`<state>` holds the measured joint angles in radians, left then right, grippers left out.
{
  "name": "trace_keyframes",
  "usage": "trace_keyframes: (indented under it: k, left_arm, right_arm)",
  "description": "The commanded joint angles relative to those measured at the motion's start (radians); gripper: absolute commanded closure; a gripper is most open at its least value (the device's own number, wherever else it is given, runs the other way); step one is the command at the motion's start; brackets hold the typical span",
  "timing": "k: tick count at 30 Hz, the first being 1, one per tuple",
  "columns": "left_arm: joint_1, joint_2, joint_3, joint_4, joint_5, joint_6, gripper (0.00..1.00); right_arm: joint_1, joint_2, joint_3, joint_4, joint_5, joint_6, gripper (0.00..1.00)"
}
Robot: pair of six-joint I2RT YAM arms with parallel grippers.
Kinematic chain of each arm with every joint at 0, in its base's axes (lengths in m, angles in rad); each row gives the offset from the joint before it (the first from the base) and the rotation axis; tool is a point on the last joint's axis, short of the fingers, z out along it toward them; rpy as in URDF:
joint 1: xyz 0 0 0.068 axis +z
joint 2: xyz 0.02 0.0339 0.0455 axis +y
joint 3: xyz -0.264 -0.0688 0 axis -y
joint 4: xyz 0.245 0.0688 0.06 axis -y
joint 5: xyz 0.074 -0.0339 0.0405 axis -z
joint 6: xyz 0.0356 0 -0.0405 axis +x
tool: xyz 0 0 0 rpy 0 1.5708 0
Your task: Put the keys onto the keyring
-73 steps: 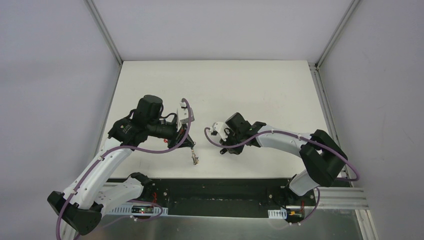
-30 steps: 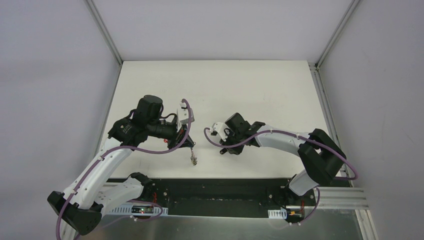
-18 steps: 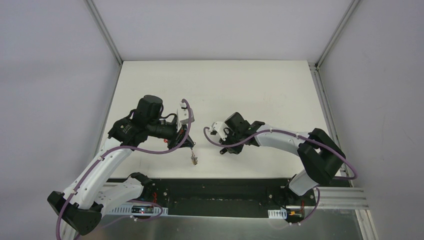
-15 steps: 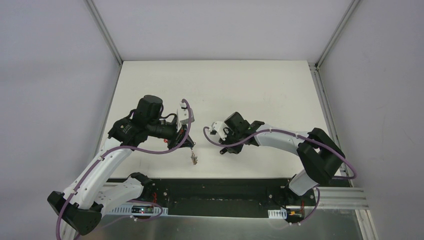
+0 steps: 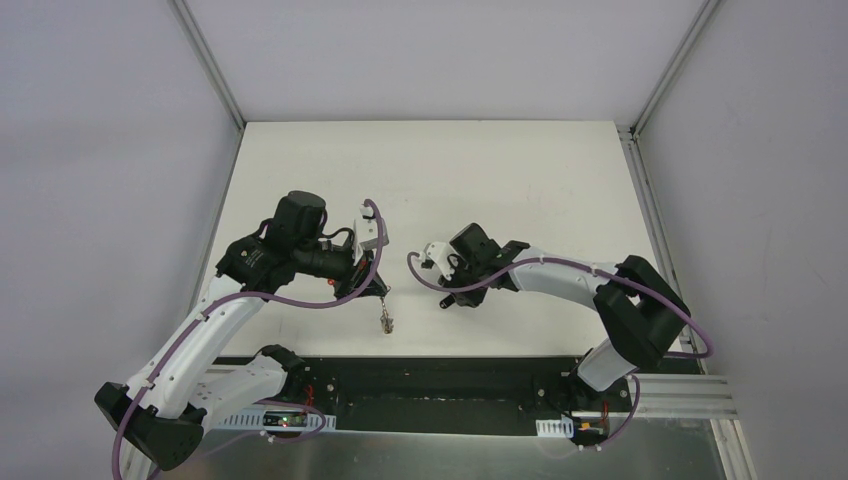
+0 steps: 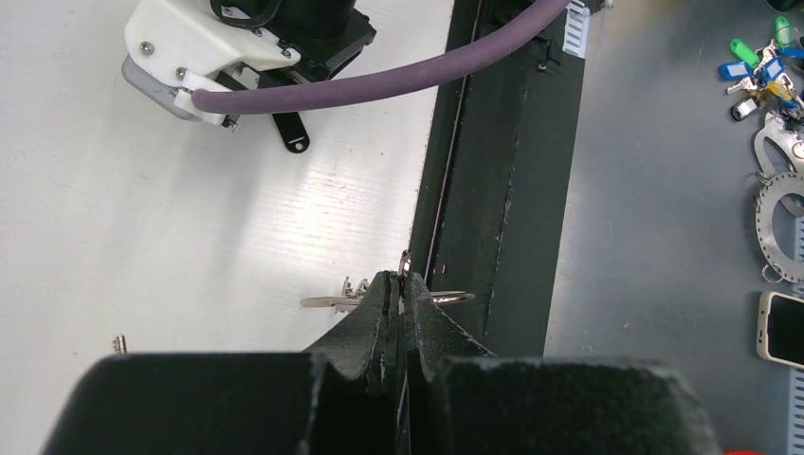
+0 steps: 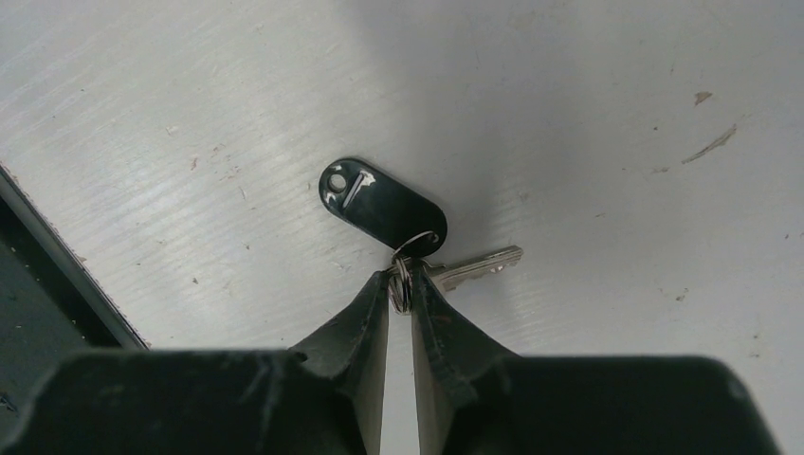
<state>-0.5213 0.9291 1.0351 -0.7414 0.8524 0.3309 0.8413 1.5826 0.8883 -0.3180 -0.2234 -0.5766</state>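
My left gripper [image 6: 399, 282] is shut on the keyring [image 6: 448, 297], a thin silver ring that sticks out right of the tips. Silver keys [image 6: 329, 302] hang off it to the left. In the top view the left gripper [image 5: 381, 291] holds this bunch [image 5: 386, 321] above the table's near edge. My right gripper [image 7: 400, 287] is shut on the small split ring of the key [image 7: 474, 266] with the black tag [image 7: 384, 205], just above the table. In the top view it [image 5: 444, 297] is a short way right of the bunch. A red tag is partly in view beside the left gripper.
The white table [image 5: 480, 180] ends at a black rail [image 6: 493, 190] along the near edge. Beyond it, on a grey surface, lie a bunch of coloured key tags [image 6: 761, 68], metal rings [image 6: 782, 204] and a phone [image 6: 782, 328]. A tiny metal piece [image 6: 118, 343] lies on the table.
My right gripper has edged slightly left toward the left gripper, still holding the black-tagged key. The left arm and its bunch have hardly moved.
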Motion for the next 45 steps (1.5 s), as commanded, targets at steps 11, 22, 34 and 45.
trace_keyframes:
  k: [11, 22, 34, 45]
  left_arm:
    - [0.010, -0.011, 0.025, 0.008, 0.007, 0.013, 1.00]
    - [0.010, -0.013, 0.023, 0.005, 0.006, 0.015, 1.00]
    - [0.010, -0.010, 0.027, 0.005, 0.008, 0.014, 1.00]
    - [0.010, -0.009, 0.028, 0.006, 0.009, 0.012, 1.00]
  right_arm:
    - [-0.012, -0.010, 0.020, -0.011, -0.049, -0.013, 0.83]
    - [-0.012, -0.014, 0.016, -0.021, -0.053, -0.019, 0.86]
    - [-0.015, -0.018, 0.012, -0.024, -0.054, -0.023, 0.86]
    - [-0.016, -0.006, 0.020, -0.023, -0.060, -0.022, 0.89]
